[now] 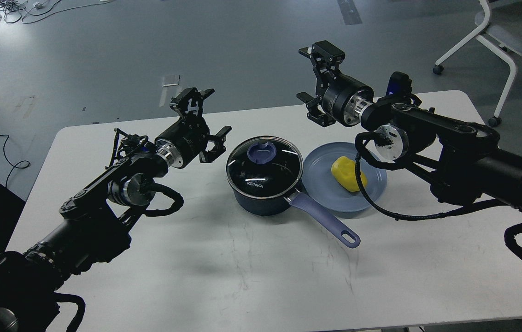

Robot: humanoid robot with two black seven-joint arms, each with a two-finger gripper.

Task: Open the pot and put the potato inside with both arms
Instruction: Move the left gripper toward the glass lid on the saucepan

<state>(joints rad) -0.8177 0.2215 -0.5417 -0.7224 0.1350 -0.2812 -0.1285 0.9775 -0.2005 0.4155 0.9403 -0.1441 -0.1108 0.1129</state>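
Note:
The dark navy pot (pixel 263 196) stands mid-table with its glass lid (pixel 264 167) on, purple knob (pixel 264 151) up, lavender handle (pixel 327 220) pointing toward the front right. The yellow potato (pixel 346 173) lies on a blue-grey plate (pixel 320 168) just right of the pot, partly behind a black cable. My left gripper (pixel 212 113) hovers open to the left of the lid, holding nothing. My right gripper (pixel 306 74) is raised above the table's far edge, behind pot and plate, open and empty.
The white table (pixel 242 276) carries only the pot and plate. A loose cable loop (pixel 383 210) from my right arm hangs over the plate's right side. A white chair (pixel 495 41) stands at the back right, floor cables at the far left.

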